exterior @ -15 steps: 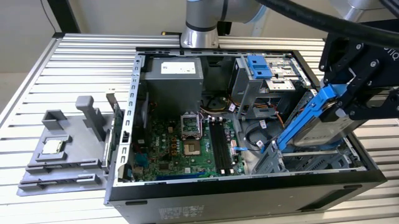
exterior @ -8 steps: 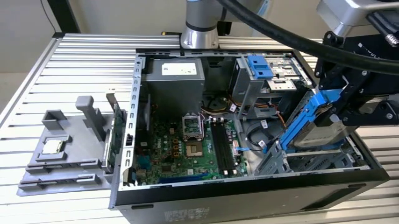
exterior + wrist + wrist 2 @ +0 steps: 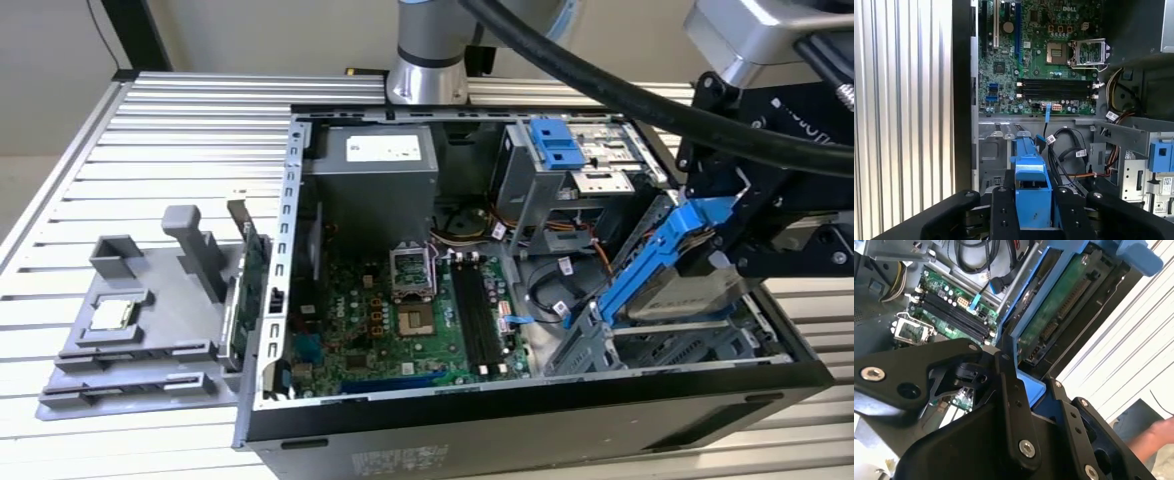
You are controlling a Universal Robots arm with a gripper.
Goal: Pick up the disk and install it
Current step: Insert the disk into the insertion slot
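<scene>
The disk (image 3: 678, 292), silver with a blue rail frame (image 3: 650, 262), hangs tilted on edge above the drive bay at the exterior view's right end of the open computer case (image 3: 534, 425). My gripper (image 3: 721, 245) is shut on it from above. In the second wrist view the disk's green circuit-board side (image 3: 1059, 315) faces the camera, and the gripper (image 3: 1034, 390) clamps the blue rail between black fingers (image 3: 1010, 390). In the first wrist view the blue rail (image 3: 1029, 172) sticks out from the gripper (image 3: 1034, 212) over the grey metal bay floor (image 3: 991, 155).
Inside the case lie the motherboard (image 3: 400, 320), a grey power-supply box (image 3: 374, 170), loose cables (image 3: 554, 290) and a second blue drive bracket (image 3: 554, 140). A grey fixture (image 3: 134, 330) holding a small chip sits on the slatted table (image 3: 174, 130). A person's hand (image 3: 1154, 437) is beyond the table's edge.
</scene>
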